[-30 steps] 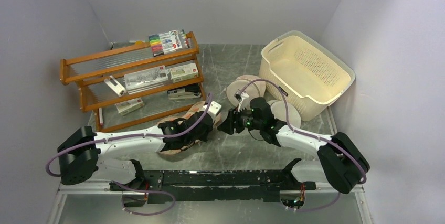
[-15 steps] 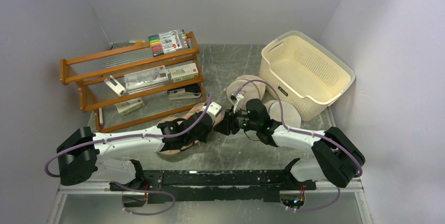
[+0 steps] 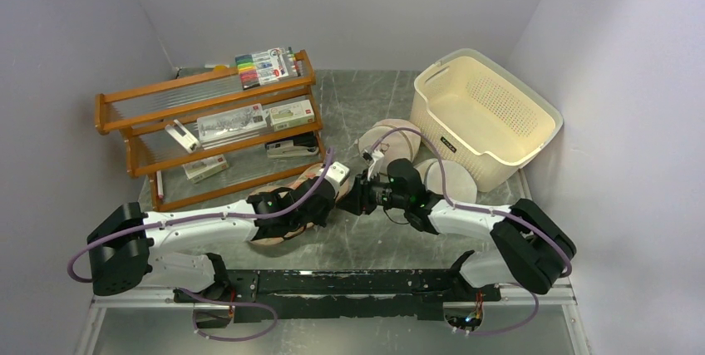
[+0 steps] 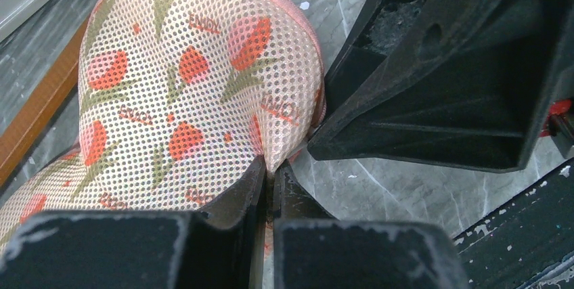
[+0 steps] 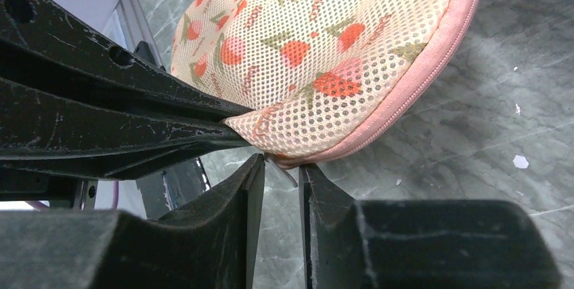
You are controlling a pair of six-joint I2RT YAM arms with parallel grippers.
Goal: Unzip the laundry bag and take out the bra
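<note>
Laundry bag [image 4: 189, 79] lay mid-bench [image 3: 378, 243], its mesh clamped in your left end effector [image 4: 271, 167]. Your right end effector [image 5: 281, 164] had advanced and narrowed around the zip pull [image 5: 288, 175], jaws slightly apart. Pinching it probably came next, then unzipping.

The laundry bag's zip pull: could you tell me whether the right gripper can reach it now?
Probably yes: the right gripper sits at the laundry bag's pink edge, a thin metal tab, likely the zip pull, between its fingers. The left gripper pinches fabric alongside, not blocking.
</note>
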